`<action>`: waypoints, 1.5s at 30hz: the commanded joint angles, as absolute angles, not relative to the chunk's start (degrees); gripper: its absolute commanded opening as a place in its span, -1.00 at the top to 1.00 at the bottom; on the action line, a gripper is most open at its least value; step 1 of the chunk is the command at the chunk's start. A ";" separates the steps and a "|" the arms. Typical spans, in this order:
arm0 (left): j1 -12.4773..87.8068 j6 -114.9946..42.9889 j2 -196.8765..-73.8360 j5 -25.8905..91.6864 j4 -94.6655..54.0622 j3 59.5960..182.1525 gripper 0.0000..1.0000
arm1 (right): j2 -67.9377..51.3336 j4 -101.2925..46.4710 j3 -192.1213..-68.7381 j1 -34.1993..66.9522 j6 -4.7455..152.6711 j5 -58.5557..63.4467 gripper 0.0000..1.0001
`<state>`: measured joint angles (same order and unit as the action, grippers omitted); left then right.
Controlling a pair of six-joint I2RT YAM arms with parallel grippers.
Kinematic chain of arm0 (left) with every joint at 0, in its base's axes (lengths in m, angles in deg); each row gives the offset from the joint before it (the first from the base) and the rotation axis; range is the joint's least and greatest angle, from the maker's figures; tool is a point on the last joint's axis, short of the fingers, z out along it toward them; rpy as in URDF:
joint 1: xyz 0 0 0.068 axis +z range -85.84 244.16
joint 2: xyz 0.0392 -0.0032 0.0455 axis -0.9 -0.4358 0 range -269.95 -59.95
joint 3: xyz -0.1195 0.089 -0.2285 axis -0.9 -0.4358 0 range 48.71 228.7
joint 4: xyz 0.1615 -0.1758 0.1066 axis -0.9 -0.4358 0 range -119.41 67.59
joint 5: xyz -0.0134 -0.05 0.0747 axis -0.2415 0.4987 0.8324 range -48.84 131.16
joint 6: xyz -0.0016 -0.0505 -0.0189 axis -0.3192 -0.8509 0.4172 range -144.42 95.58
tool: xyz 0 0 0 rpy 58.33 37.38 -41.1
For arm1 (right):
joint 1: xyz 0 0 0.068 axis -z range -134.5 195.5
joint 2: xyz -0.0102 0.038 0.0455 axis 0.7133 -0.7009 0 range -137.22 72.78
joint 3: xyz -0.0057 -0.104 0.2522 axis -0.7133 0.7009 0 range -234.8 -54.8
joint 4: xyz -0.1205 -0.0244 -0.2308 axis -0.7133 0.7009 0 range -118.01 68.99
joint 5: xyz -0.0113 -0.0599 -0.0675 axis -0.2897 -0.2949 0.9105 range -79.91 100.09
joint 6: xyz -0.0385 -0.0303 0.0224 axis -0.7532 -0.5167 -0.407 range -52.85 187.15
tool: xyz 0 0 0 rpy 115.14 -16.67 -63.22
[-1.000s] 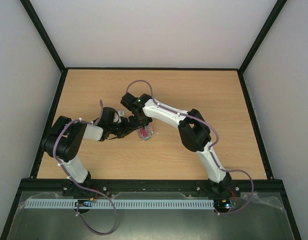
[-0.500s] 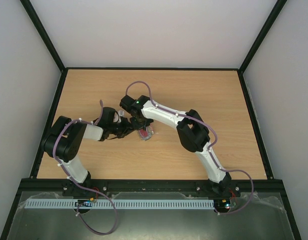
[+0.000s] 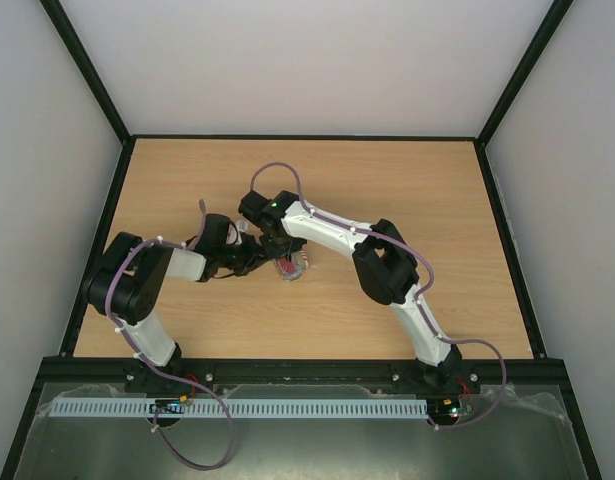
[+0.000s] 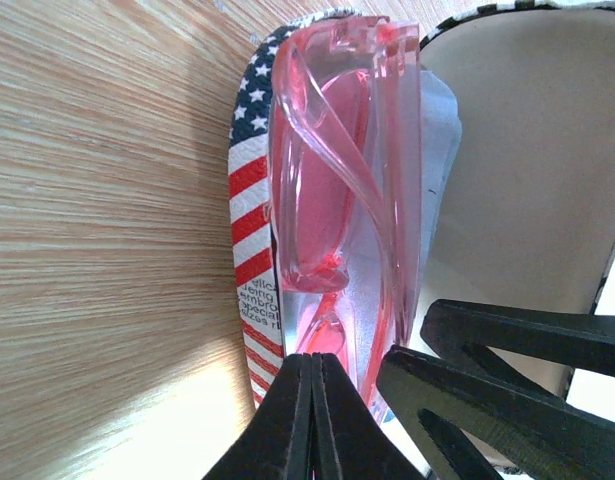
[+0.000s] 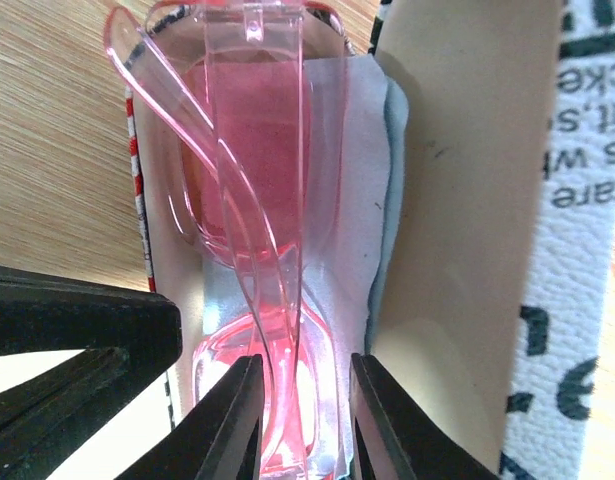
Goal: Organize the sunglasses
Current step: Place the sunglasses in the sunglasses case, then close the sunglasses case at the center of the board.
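looking down on a big wooden table [image 3: 407, 170], sitting inside a frame of black bars with pale walls all round. seeing the left arm [image 3: 137, 285] and the right arm [image 3: 387, 265] reaching in from the near edge and meeting a bit left of the middle of the table. finding a long case [image 4: 249, 200] lying there on the wood, painted with stars and red and white stripes on the outside. lying open, with the tan inside of its lid [image 4: 527, 150] showing beside the glasses and black and white print running along the lid's outer edge. spotting the sunglasses [image 5: 252, 130] sitting inside the open case, folded up, lying flat, pink-red and see-through, with one thin side arm curving across the lenses. noticing a light blue cloth [image 5: 377, 200] tucked in the case just beside the glasses, touching them, between them and the lid. coming to the left gripper [image 4: 312, 365], pressing its two black fingers tight together with no gap, right at one end of the case and close to the glasses; not able to tell whether pinching the rim of the case or nothing at all. ending with the right gripper [image 5: 305, 360], holding its fingers [image 5: 237, 420] a little apart, one on each side of one end of the glasses; not able to tell whether squeezing the frame or just standing round it.
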<state>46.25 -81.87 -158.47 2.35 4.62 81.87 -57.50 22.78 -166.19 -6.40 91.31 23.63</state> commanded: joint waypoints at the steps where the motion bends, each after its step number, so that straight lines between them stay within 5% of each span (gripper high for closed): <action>1: 46.67 -80.88 -157.79 2.64 3.06 83.04 0.95 | -54.62 25.84 -168.33 -6.80 90.79 23.63 0.48; 13: 46.67 -80.58 -157.86 2.64 2.57 83.24 0.95 | -41.72 21.92 -163.98 -6.26 91.30 21.12 0.22; 26: 46.61 -79.64 -157.96 2.40 2.02 83.42 0.95 | -34.92 7.46 -144.37 1.74 91.05 12.24 0.29; 45: 46.75 -79.27 -159.09 2.09 2.32 84.41 0.95 | -37.57 3.32 -142.57 1.83 92.81 7.28 0.57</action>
<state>46.25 -80.10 -158.49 2.40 2.52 83.47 -36.32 2.80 -143.41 2.04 92.25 7.47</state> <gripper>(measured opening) 0.023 0.214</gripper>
